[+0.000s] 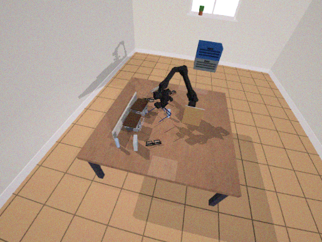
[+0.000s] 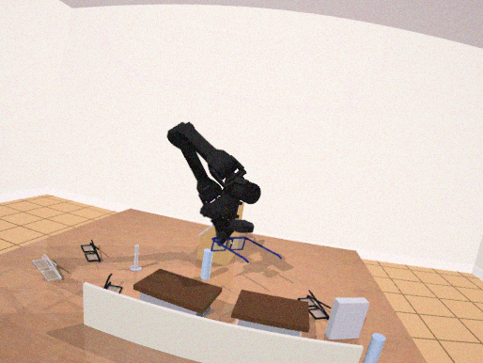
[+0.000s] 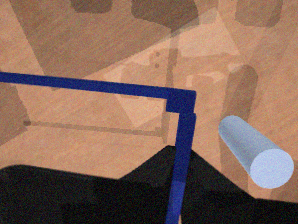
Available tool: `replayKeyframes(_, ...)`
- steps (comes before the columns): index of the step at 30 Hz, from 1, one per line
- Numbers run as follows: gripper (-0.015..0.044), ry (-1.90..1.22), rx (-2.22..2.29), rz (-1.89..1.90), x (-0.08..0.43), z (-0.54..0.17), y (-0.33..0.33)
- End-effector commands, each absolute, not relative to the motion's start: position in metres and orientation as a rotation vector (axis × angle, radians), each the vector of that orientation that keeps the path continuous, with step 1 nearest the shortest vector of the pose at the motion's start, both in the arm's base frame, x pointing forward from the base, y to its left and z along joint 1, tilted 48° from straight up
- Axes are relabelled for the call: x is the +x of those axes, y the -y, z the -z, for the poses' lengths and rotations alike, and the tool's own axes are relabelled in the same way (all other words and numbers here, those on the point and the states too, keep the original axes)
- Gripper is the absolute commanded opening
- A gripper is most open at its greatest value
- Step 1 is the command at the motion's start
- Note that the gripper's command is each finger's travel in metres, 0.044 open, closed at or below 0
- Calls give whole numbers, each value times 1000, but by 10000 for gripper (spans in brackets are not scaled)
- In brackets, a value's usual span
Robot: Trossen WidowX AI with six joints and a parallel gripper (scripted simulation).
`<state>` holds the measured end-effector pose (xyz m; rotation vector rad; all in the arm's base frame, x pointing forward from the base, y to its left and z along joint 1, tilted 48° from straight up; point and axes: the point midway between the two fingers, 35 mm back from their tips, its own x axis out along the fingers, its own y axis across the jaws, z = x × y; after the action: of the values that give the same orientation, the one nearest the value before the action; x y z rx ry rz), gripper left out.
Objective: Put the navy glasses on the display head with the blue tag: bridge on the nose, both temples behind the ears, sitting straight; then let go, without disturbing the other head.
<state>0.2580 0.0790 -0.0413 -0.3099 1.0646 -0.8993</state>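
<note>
My gripper (image 1: 163, 106) (image 2: 224, 242) (image 3: 177, 155) is shut on the rim of the navy glasses (image 1: 165, 118) (image 2: 264, 248) (image 3: 184, 137). They hang above the table, temples spread and pointing toward the right front in the exterior view. Two display heads stand side by side, with brown tops: one head (image 1: 140, 105) (image 2: 178, 288), the other (image 1: 132, 120) (image 2: 271, 310). The glasses are apart from both. Neither head is in the wrist view. The tags are hidden or too small to read, so I cannot tell which head has the blue tag.
A pale blue cylinder (image 1: 169, 111) (image 2: 206, 264) (image 3: 271, 168) stands close below the glasses. A tan board (image 1: 193, 116) stands behind. A low white wall (image 1: 124, 116) (image 2: 211, 327) runs in front of the heads in the exterior view. A white box (image 1: 135, 143) (image 2: 347, 319), a thin stand (image 2: 136, 258) and several other glasses are around.
</note>
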Motion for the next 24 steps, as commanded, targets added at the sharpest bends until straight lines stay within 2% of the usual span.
replayKeyframes(1, 0, -984, -127, 1001, 258, 38, -70)
replayKeyframes(19, 0, -585, 553, 1350, 260, 25, -33)
replayKeyframes(24, 0, -548, 610, 1363, 262, 26, -30)
